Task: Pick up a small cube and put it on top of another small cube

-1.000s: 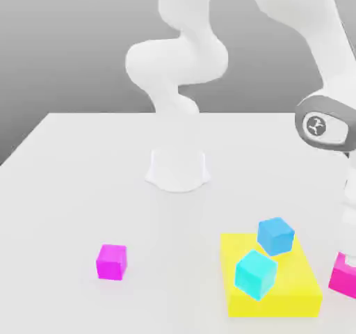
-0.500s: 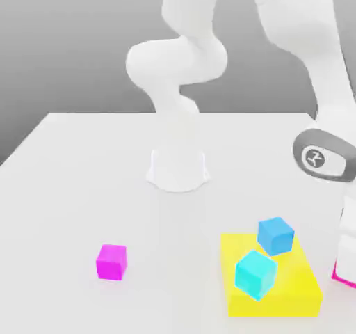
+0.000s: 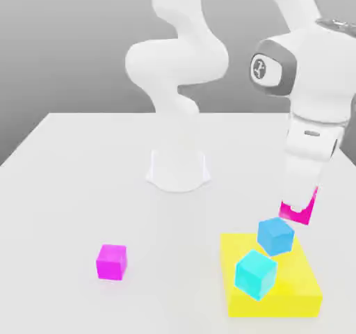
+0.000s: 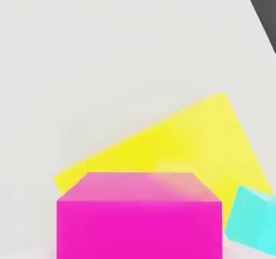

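Note:
My gripper point(image 3: 300, 208) is shut on the small hot-pink cube point(image 3: 300, 214), holding it in the air just above and to the exterior view's right of a blue cube point(image 3: 276, 236). The hot-pink cube point(image 4: 139, 215) sits close before the hand camera. The blue cube and a cyan cube point(image 3: 255, 274) rest on a flat yellow block point(image 3: 299, 294). In the hand view the yellow block point(image 4: 183, 139) lies beneath the held cube, with a cyan cube point(image 4: 253, 220) at its edge.
A purpler magenta cube point(image 3: 111, 261) sits alone on the white table point(image 3: 83, 186) at the exterior view's left. The arm's round white base point(image 3: 178, 169) stands at the table's middle back.
The gripper closed on the hot-pink cube at the table's right edge, lifted it, and carried it up and to the exterior view's left toward the blue cube.

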